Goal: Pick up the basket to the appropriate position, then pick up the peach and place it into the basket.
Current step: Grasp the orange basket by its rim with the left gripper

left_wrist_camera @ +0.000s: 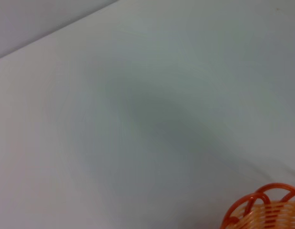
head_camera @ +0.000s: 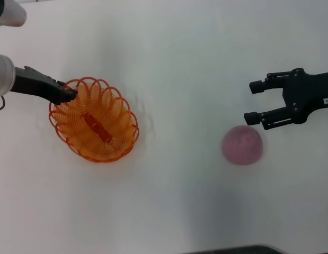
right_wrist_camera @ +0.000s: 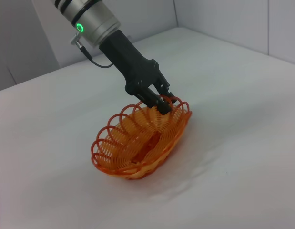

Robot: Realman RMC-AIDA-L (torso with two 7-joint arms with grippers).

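Note:
The orange openwork basket sits on the white table at the left. My left gripper is closing on the basket's scalloped rim at its far left end; the right wrist view shows the gripper at the rim of the basket. The basket's edge also shows in the left wrist view. The dull pink peach lies on the table at the right. My right gripper is open and empty, hovering just above and beyond the peach, not touching it.
The white table carries nothing else. A dark edge shows along the near side of the table. Walls stand beyond the table in the right wrist view.

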